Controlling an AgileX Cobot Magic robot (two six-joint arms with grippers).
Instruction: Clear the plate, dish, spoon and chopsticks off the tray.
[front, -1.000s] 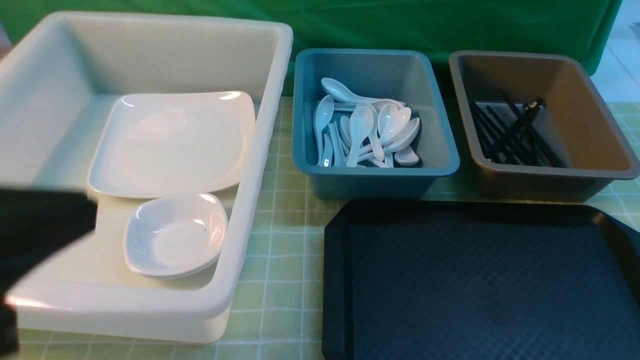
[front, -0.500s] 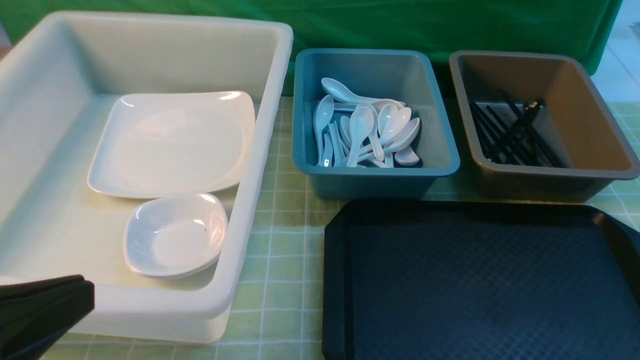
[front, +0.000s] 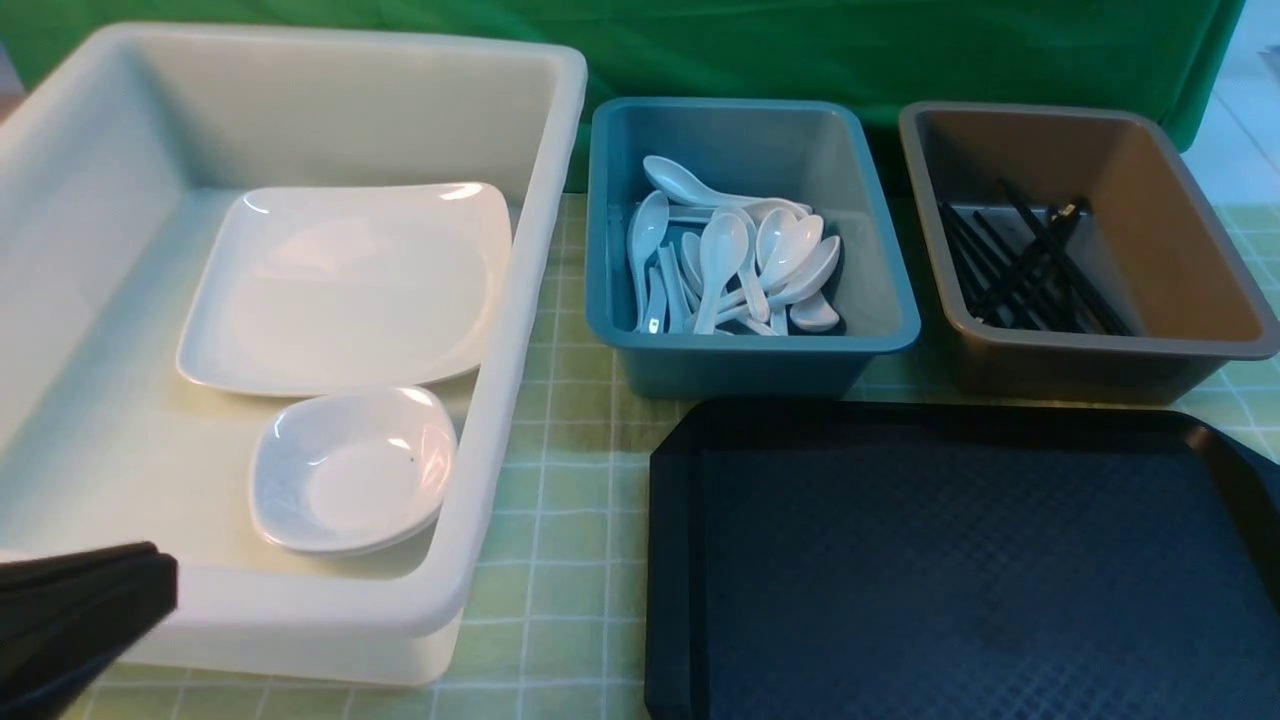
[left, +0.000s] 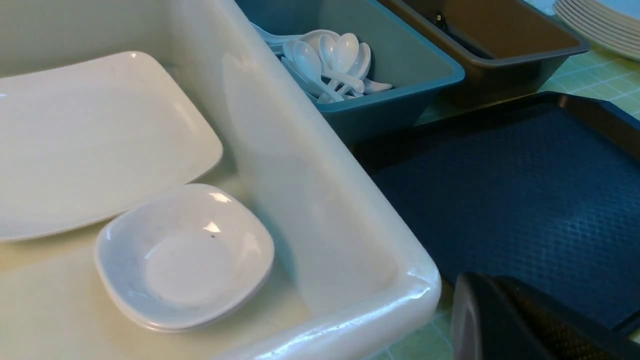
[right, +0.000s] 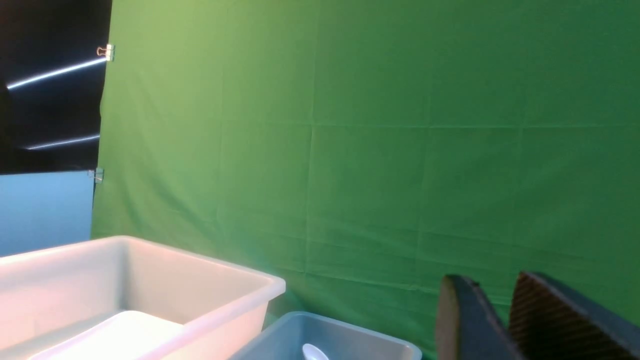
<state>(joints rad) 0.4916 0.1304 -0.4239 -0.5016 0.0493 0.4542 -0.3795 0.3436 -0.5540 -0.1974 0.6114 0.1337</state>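
Note:
The black tray (front: 980, 570) lies at the front right with nothing on it. The large white plate (front: 345, 285) rests inside the white tub, and the small dish (front: 350, 470) sits in front of it, overlapping its near edge. Several white spoons (front: 740, 260) are piled in the teal bin. Black chopsticks (front: 1020, 265) lie in the brown bin. My left gripper (front: 80, 600) is shut and empty, raised at the tub's front left corner; its tips (left: 480, 285) show in the left wrist view. My right gripper (right: 492, 280) is raised, open, holding nothing.
The white tub (front: 520, 300) fills the left side. The teal bin (front: 750, 345) and brown bin (front: 1100, 345) stand behind the tray. A green backdrop (front: 800, 50) closes the back. A stack of white plates (left: 600, 25) sits beyond the brown bin.
My left gripper dropped from over the tub's front left part down to the bottom left corner of the front view, then barely moved. Everything else stayed put.

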